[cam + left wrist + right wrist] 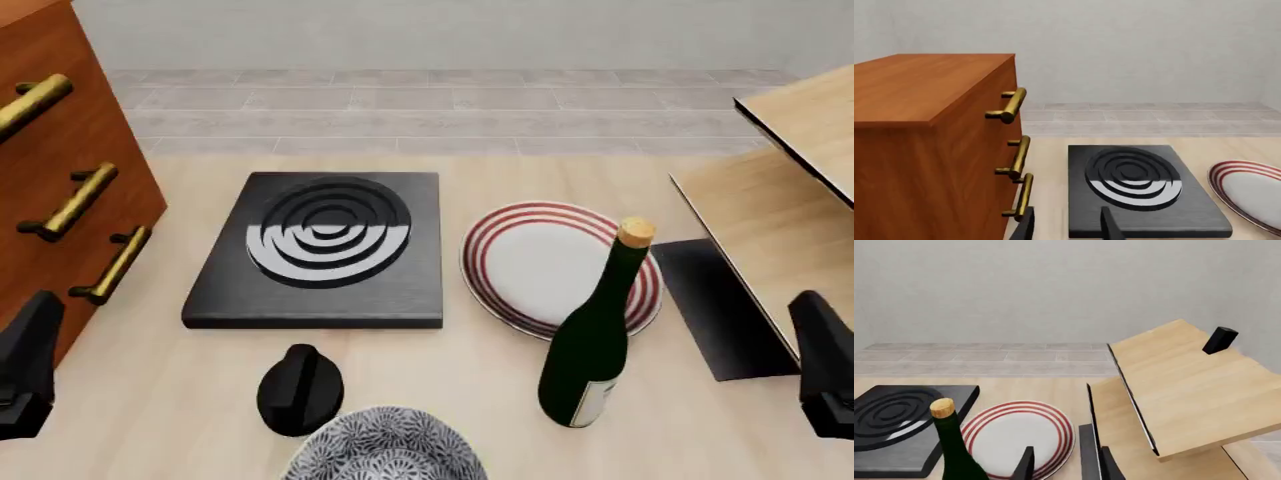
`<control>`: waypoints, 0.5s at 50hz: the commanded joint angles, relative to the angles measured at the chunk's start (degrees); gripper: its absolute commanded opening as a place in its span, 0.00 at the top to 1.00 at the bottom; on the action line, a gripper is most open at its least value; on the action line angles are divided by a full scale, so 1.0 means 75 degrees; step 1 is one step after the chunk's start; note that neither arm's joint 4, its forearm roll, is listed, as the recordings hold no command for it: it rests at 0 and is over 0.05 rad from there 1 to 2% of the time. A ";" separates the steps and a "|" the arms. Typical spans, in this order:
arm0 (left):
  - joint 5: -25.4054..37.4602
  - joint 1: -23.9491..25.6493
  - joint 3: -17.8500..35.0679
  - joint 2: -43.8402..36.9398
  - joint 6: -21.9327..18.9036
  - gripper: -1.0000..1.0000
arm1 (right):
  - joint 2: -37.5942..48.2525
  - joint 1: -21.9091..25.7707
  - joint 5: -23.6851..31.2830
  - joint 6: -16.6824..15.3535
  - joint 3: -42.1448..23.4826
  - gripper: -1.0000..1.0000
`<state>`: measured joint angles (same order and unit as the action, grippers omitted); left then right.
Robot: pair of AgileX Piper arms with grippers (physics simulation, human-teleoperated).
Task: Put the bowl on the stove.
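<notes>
Black stove (320, 250) with glossy rings, blue-and-white floral bowl (384, 447), red-ringed white plate (547, 262), dark green bottle (594, 340)

My right wrist view: pincer (1066, 465) parted above plate (1017, 437); bottle (954, 440) beside it, stove (901, 427) beyond, wooden shelf (1187, 390) alongside.

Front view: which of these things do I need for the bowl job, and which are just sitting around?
Needed:
bowl, at the near edge
stove, burner bare

Just lying about:
plate
bottle
knob
drawer cabinet
wooden shelf
</notes>
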<state>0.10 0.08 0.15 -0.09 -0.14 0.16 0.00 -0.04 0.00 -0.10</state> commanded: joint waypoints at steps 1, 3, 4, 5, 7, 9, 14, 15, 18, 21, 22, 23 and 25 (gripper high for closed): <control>0.0036 0.0030 0.0058 -0.0025 -0.0048 0.00 | 0.0032 -0.0003 -0.0009 0.0001 -0.0020 0.00; 0.0024 0.0061 0.0043 -0.0022 -0.0061 0.00 | 0.0033 -0.0001 -0.0009 0.0004 -0.0020 0.00; 0.0018 0.0064 0.0038 -0.0025 -0.0043 0.00 | 0.0034 0.0001 -0.0009 0.0005 -0.0020 0.00; 0.0003 0.0060 0.0024 -0.0033 -0.0037 0.00 | 0.0033 0.0000 -0.0009 0.0002 -0.0020 0.00; -0.0006 0.0079 0.0015 -0.0040 -0.0044 0.00 | 0.0033 -0.0003 -0.0009 0.0001 -0.0020 0.00; -0.0007 0.0073 0.0018 -0.0043 -0.0047 0.00 | 0.0035 -0.0001 -0.0009 0.0002 -0.0020 0.00; -0.0014 0.0053 0.0005 -0.0058 -0.0018 0.00 | 0.0034 0.0000 -0.0009 0.0002 -0.0020 0.00; -0.0015 0.0060 0.0000 -0.0059 -0.0025 0.00 | 0.0033 -0.0002 -0.0009 0.0002 -0.0020 0.00; -0.0024 0.0061 -0.0002 -0.0080 -0.0015 0.00 | 0.0033 -0.0001 -0.0009 0.0002 -0.0020 0.00; -0.0021 0.0065 0.0001 -0.0090 -0.0011 0.00 | 0.0034 0.0000 -0.0009 0.0002 -0.0020 0.00; 0.0006 0.0039 0.0018 -0.0049 0.0014 0.00 | 0.0033 0.0000 -0.0009 0.0001 -0.0020 0.00; 0.0008 0.0039 0.0018 -0.0047 0.0014 0.00 | 0.0033 0.0000 -0.0009 0.0001 -0.0020 0.00; 0.0058 0.0036 0.0042 -0.0055 0.0110 0.00 | 0.0034 -0.0001 -0.0009 0.0004 -0.0020 0.00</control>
<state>0.12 0.43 0.27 -0.50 -0.11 0.40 0.00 -0.11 0.02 -0.23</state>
